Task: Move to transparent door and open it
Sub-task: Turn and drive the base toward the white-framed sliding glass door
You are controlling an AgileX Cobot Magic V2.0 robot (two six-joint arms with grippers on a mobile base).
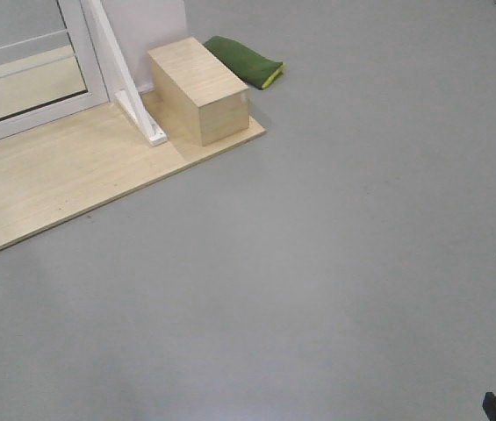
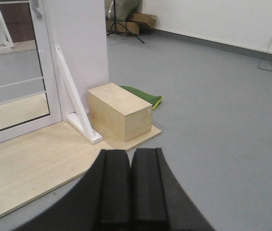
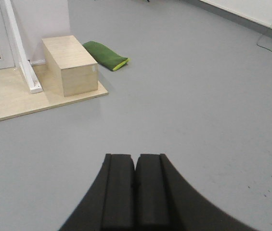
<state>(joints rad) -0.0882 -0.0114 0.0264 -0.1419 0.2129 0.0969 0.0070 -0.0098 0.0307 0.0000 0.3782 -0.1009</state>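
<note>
**Left tool** (image 2: 130, 159): its two black fingers are pressed together with nothing between them. It points across the grey floor (image 2: 222, 120) toward a pale wooden platform (image 2: 25, 168).

**Right tool** (image 3: 136, 161): its fingers are likewise pressed together and empty, above bare floor.

**Door** (image 2: 15, 91): it stands along the platform's back edge, at the far left of all three views. It has clear glass in a white frame, with thin horizontal bars across the glass. The lower end of a grey handle (image 2: 38, 9) shows on its right stile, at the top edge of the left wrist view. The door is well apart from both tools.

**Surroundings:** just right of the door stands a white wall panel (image 2: 78, 43). A slanted white brace (image 2: 77, 98) leans against it, with its foot on the platform. A wooden box (image 2: 121, 115) sits at the platform's right corner, just beside the brace. A green bag (image 2: 145, 97) lies on the floor behind the box; whether the two touch cannot be told.
</note>
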